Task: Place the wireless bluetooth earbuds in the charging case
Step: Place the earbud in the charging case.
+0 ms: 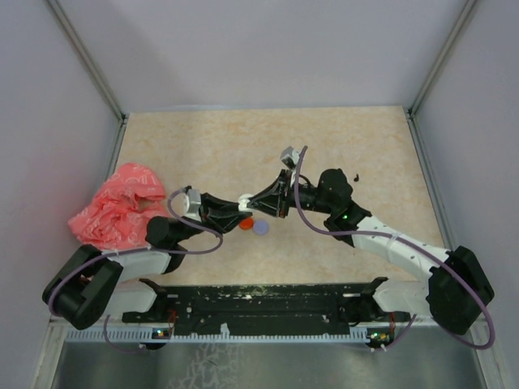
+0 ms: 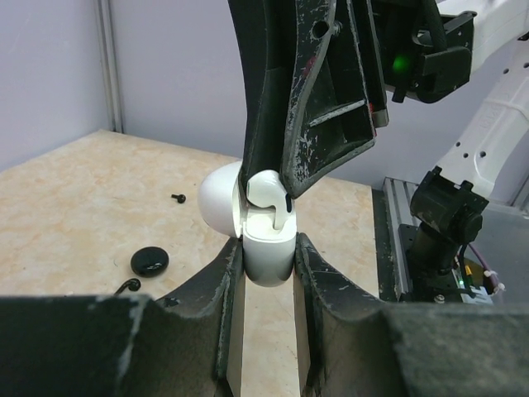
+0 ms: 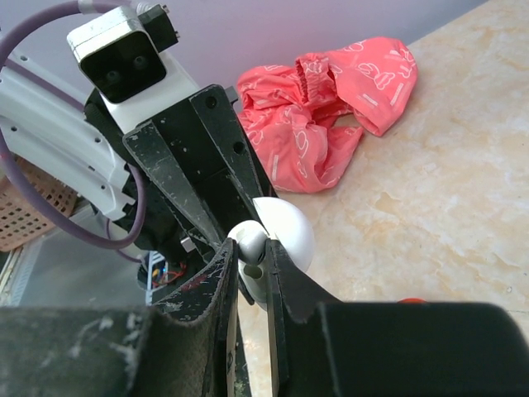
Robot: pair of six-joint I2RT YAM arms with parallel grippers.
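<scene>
Left tool [image 2: 268,250] grips one case [image 2: 266,263]; right tool [image 3: 250,250] pinches one white earbud [image 2: 263,187].

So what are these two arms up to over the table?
The left hand is clamped on the base of a small white plastic charging case, whose rounded lid is flipped open. The right hand pinches a tiny white stemmed earbud from the side, right at the case's opening; whether it is seated is hard to tell. A crumpled pink cloth lies to the left, and a red round disc and a lilac round disc sit on the beige table below.
</scene>
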